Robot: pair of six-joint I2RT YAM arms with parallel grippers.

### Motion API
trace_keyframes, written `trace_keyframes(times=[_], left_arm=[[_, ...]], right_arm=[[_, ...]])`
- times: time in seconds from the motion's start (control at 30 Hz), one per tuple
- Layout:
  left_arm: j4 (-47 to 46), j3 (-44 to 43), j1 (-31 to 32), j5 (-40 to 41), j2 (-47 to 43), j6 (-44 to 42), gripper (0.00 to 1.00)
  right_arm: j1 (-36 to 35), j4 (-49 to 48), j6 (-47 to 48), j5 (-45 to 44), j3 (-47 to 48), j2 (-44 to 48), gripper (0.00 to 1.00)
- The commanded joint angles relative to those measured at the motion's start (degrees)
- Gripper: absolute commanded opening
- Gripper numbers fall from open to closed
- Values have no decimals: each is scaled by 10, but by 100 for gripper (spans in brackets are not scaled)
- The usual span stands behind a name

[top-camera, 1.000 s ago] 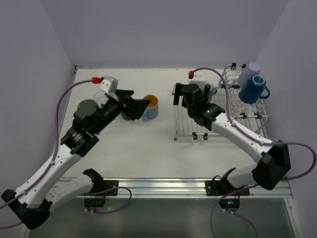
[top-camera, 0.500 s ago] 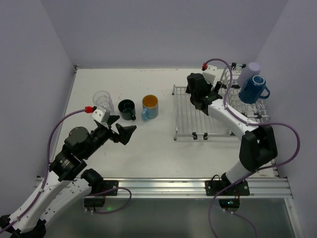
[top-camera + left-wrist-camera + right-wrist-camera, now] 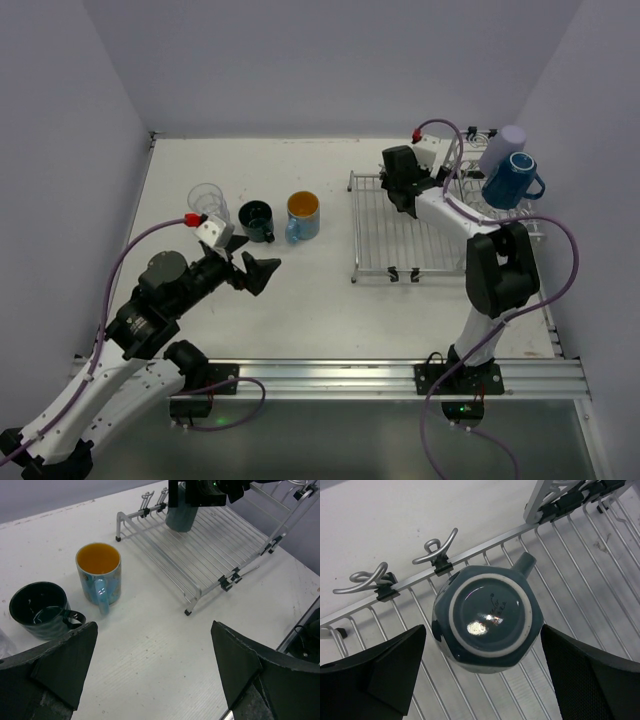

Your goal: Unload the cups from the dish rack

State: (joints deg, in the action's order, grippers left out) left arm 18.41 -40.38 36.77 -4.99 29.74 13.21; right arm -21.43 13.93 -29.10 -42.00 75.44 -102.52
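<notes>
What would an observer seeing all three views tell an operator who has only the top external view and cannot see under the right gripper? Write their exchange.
Operator: Is anything under the right gripper?
Observer: Yes. The right wrist view shows a dark teal mug upside down on the dish rack, base facing the camera.
Operator: Do the fingers touch it?
Observer: Not as far as that view shows. They stand open, and rack wire is visible between each one and the mug.
</notes>
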Motion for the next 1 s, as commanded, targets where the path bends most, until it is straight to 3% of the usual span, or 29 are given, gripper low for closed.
trace_keyframes(times=[0.0, 0.23, 0.47, 0.5, 0.57, 0.8, 0.97], left_arm=[[-9, 3, -4, -14, 5, -15, 100], [-10, 2, -17, -19, 23, -15, 100], [-14, 2, -36, -27, 32, -14, 100], [-14, 2, -38, -31, 34, -14, 100], [-16, 2, -43, -35, 35, -13, 100], [-29, 3, -52, -76, 43, 13, 100], [-90, 30, -50, -130, 38, 92, 100]], right_arm=[[15, -43, -10, 13, 23, -11, 99], [35, -75, 7, 65, 29, -19, 98], [33, -93, 8, 66, -4, 6, 62], [32, -102, 8, 66, -19, 14, 50], [25, -112, 8, 67, -34, 34, 42], [-18, -131, 26, 45, -58, 93, 36], [-44, -152, 30, 62, -90, 162, 30]])
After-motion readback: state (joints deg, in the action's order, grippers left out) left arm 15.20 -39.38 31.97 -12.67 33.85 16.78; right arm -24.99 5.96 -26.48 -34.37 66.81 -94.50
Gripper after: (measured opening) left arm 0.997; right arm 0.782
